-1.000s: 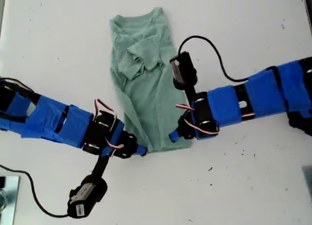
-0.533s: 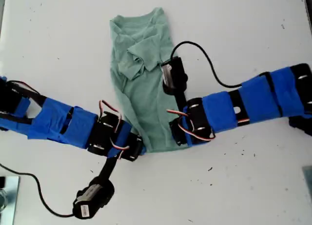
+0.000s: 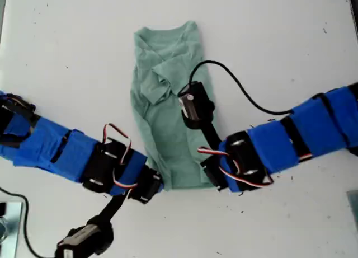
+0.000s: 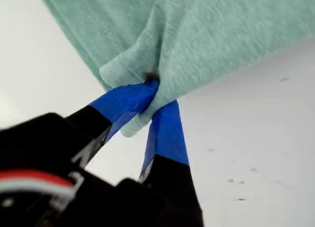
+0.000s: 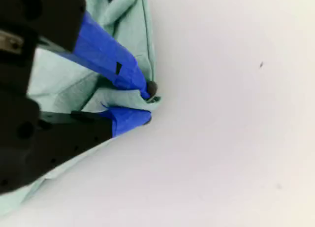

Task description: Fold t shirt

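I am pinching a hemmed corner of the t shirt (image 3: 168, 101) in my first tool (image 4: 152, 96), its jaws closed on the cloth. My second tool (image 5: 147, 103) is clamping another corner. The shirt is lying narrow on the white table (image 3: 279, 34), neck toward the exterior view's top, with an arm at each lower corner.

Both arms hide the t shirt's (image 3: 168, 112) lower corners in the exterior view.

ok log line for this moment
t shirt on table | my first tool shut on hem corner | my second tool shut on other hem corner
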`<action>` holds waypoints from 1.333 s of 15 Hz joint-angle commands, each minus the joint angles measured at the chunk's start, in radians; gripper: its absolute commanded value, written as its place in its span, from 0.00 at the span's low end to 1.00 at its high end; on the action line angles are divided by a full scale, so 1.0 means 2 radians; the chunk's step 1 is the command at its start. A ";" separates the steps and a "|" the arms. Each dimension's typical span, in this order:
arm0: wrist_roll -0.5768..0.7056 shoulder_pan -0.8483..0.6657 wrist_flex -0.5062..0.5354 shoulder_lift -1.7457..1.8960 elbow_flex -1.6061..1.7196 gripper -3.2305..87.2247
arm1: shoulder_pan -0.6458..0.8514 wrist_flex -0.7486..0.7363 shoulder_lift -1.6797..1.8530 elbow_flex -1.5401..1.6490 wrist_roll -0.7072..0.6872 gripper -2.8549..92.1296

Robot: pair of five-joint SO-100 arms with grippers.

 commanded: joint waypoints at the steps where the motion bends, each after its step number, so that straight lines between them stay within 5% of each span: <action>1: 0.002 0.031 -0.032 0.079 -0.024 0.03 | -0.018 -0.008 0.091 -0.006 0.004 0.01; 5: 0.022 -0.029 0.005 0.181 0.004 0.03 | 0.077 -0.033 0.165 0.043 -0.077 0.01; 8: 0.074 -0.131 0.049 0.271 0.041 0.03 | 0.206 -0.038 0.196 0.039 -0.172 0.01; 11: 0.125 -0.232 0.041 0.318 0.117 0.03 | 0.303 -0.094 0.201 0.070 -0.226 0.02; 12: 0.133 -0.251 0.024 0.329 0.152 0.04 | 0.320 -0.116 0.198 0.082 -0.229 0.13; 13: 0.137 -0.268 0.015 0.345 0.173 0.19 | 0.336 -0.143 0.199 0.088 -0.236 0.41; 15: 0.144 -0.324 0.006 0.407 0.208 0.37 | 0.380 -0.241 0.269 0.153 -0.246 0.35; 17: 0.134 -0.402 -0.028 0.526 0.313 0.35 | 0.429 -0.390 0.424 0.347 -0.232 0.33; 20: 0.128 -0.443 -0.071 0.696 0.512 0.30 | 0.461 -0.367 0.653 0.553 -0.229 0.31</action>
